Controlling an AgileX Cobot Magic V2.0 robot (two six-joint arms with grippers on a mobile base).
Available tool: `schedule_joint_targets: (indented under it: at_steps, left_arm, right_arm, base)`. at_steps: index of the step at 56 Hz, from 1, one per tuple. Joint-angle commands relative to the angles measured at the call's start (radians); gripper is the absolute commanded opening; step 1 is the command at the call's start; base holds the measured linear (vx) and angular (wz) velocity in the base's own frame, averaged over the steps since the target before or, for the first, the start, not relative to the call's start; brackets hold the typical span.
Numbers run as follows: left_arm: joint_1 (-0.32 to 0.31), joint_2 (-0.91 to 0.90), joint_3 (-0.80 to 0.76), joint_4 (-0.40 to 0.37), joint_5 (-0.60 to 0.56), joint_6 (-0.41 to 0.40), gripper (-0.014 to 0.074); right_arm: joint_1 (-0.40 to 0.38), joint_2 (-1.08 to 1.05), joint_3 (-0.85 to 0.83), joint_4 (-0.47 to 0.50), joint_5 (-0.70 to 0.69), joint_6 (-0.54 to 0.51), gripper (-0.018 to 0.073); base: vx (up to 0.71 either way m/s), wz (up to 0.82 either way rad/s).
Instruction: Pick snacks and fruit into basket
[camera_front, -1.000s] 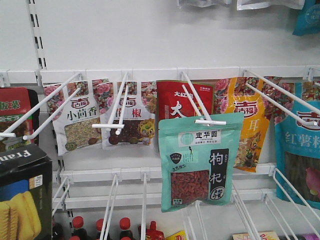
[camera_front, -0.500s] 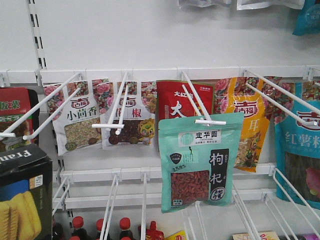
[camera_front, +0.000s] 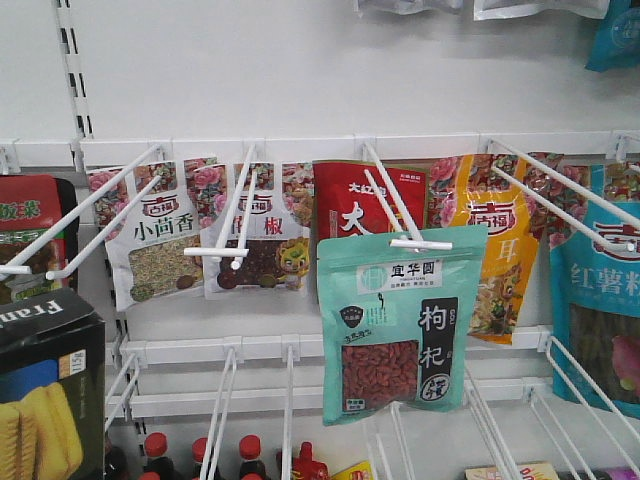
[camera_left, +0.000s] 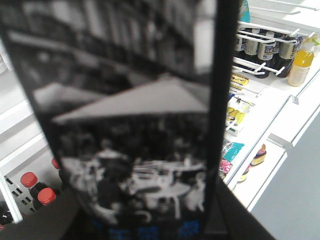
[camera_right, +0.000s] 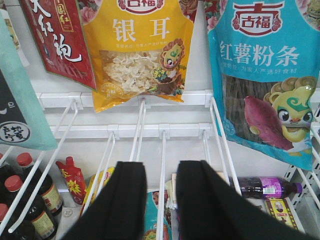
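Right gripper has its two black fingers apart with a clear gap and holds nothing; it is below the yellow pouch, in front of the white hooks. Left gripper cannot be made out, and I cannot tell its state, because the black snack box fills its blurred wrist view. From the front, the snack box stands at the lower left, long axis upright, near red-capped bottles.
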Motion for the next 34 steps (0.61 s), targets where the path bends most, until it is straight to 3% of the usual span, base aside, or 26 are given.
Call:
schedule_joint_targets:
  at_steps: [1,12,18,24,34]
  left_arm:
    - [0.001,0.002,-0.04,-0.005,-0.086,0.001,-0.0008]
    - [0.001,0.002,-0.04,-0.005,-0.086,0.001,-0.0008]
    - [0.001,0.002,-0.04,-0.005,-0.086,0.001,-0.0008]
    - [0.001,0.002,-0.04,-0.005,-0.086,0.001,-0.0008]
    - [0.001,0.002,-0.04,-0.005,-0.086,0.001,-0.0008]
  right_arm:
    - [-0.005,0.003,-0.031,0.001,-0.088,-0.012,0.0388]
    - [-0.005,0.003,-0.031,-0.001,-0.119,-0.012,0.0734]
    - [-0.005,0.018,-0.034,0.032,-0.131,-0.028,0.0729]
    - [-0.005,0.068,-0.057,0.18,-0.115,-0.143,0.0718]
    - [-0.005,0.183,-0.066,0.623,-0.096,-0.577,0.0678]
  base:
    - [0.0,0.0]
    - [0.0,0.0]
    - [0.0,0.0]
    - [0.0,0.0]
    - [0.0,0.0]
